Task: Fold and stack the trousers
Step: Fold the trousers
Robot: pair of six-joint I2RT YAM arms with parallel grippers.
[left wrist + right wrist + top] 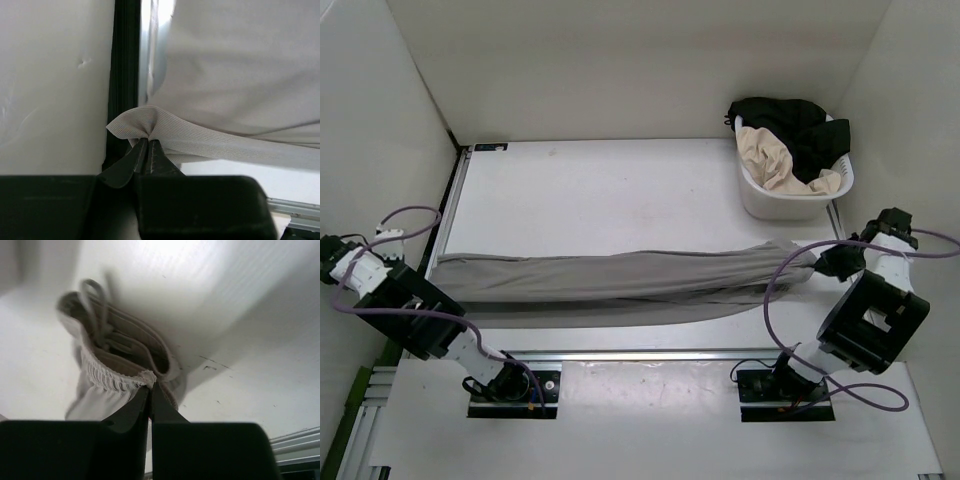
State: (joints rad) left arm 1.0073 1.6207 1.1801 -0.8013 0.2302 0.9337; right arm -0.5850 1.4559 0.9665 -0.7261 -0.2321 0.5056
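Top external view: the trousers (620, 275) stretch in one long, narrow band across the table (620, 190), running from the 9 o'clock edge to the 3 o'clock edge, nearer the arm bases than the far wall. The fabric is mid-grey, with lengthwise creases. A dark shadow band lies on the table along its 6 o'clock side. Whether the middle of the band touches the surface cannot be told.

Left wrist view: the left gripper (146, 145) is clenched, jaws pressed together on a pinched corner of the trousers. The fabric fans out from the pinch toward 3 o'clock. A black strip and a metal rail at the table edge run from 12 o'clock to 6 o'clock just behind the pinch.

Right wrist view: the right gripper (150, 387) is clenched on the gathered waistband, jaws meeting on its rim. A drawstring loop (95, 295) shows at 11 o'clock of the fingertips, inside the waist opening.

In the top external view a white laundry basket (770, 205) stands in the 1 o'clock corner of the table, just beyond the waist end of the trousers. It holds a black garment (790, 120) and a cream garment (770, 155), both piled above the rim.
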